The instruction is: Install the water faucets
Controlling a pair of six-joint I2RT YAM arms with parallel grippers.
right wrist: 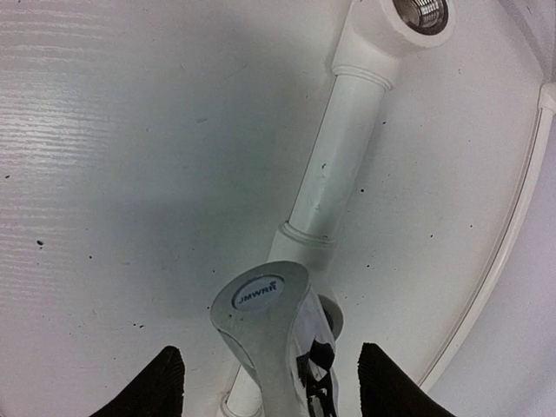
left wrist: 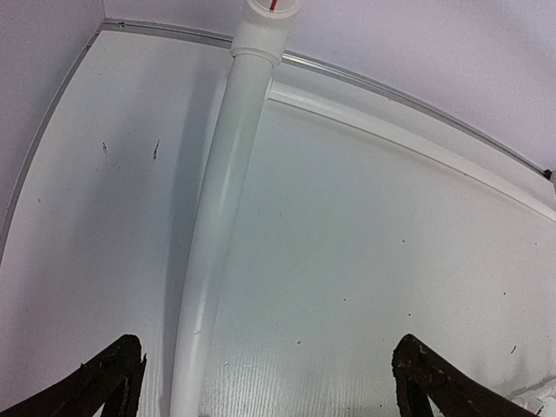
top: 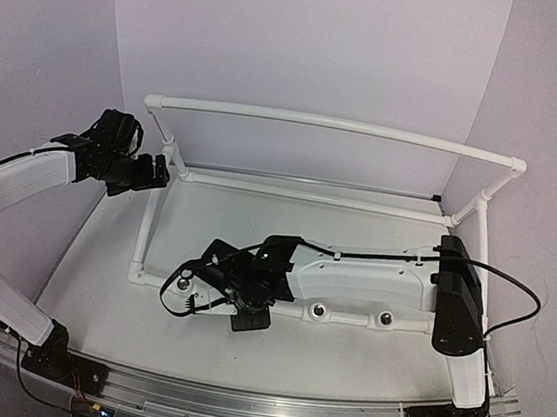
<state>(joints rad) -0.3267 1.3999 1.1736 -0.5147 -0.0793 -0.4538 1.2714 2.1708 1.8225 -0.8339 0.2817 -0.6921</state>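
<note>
Seen from above, two arms tend one white pipe frame [top: 338,125] on the counter [top: 94,283], and three sockets [top: 319,311] on its near rail gape unfilled. The left pincer [top: 160,172] hovers at the far-left corner, the right pincer [top: 232,320] at the rail's left end.

At the left wrist, the jaws are wide apart and empty, astride one pipe.

At the right wrist, one silvery faucet [right wrist: 269,339] sits at a rail fitting between parted fingers, neither touching it, with one threaded socket beyond. An off-centre squeeze could tilt the faucet and cross its thread.
</note>
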